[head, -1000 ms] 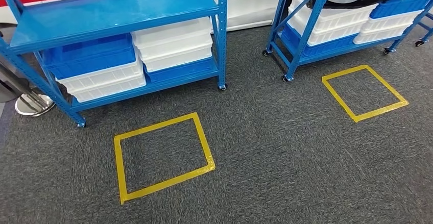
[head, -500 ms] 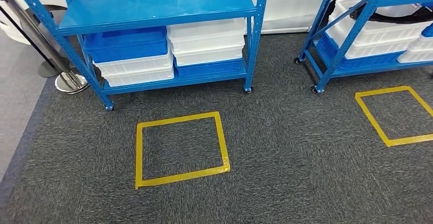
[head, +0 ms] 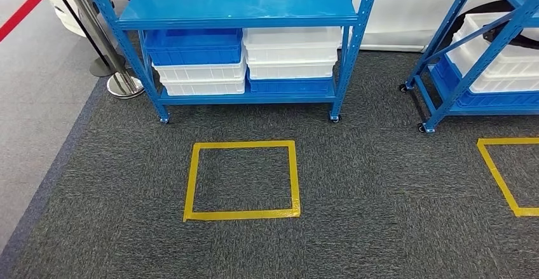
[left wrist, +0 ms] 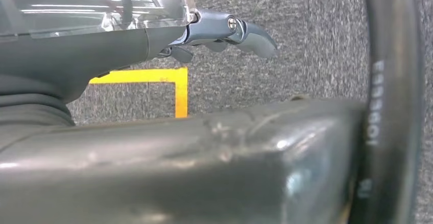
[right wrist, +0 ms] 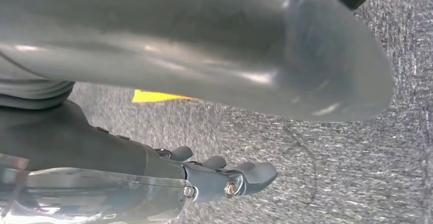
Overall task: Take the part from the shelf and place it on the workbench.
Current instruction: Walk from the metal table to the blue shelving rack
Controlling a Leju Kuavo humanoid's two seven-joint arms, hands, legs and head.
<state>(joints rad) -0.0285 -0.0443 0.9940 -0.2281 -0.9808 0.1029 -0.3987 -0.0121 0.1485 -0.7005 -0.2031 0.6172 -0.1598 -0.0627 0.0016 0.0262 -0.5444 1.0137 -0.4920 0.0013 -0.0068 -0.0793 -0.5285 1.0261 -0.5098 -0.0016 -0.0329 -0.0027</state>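
Head view of a blue wheeled shelf rack standing squarely ahead, with a yellow tape square on the grey carpet directly before it. The rack's lower tier carries stacked bins: a blue bin over white ones at left, white bins over a blue one at right. The part to be taken cannot be made out; by judgement it lies in or on this rack, perhaps inside a bin. A second blue rack with its own bins stands to the right, and a stanchion base with a red barrier belt to the left. In the wrist views the left hand and the right hand hang over the carpet holding nothing; their fingers look loosely extended, though how far apart they are cannot be told. The step in hand appears to be the approach: it is best done by halting inside the tape square, squared to the rack, before raising either arm, and by keeping clear of the stanchion. Compared with the earlier head frames, the whole scene has shifted: the camera has turned leftward, so the rack and tape square now sit centred and level, and the second square is cut by the right edge.
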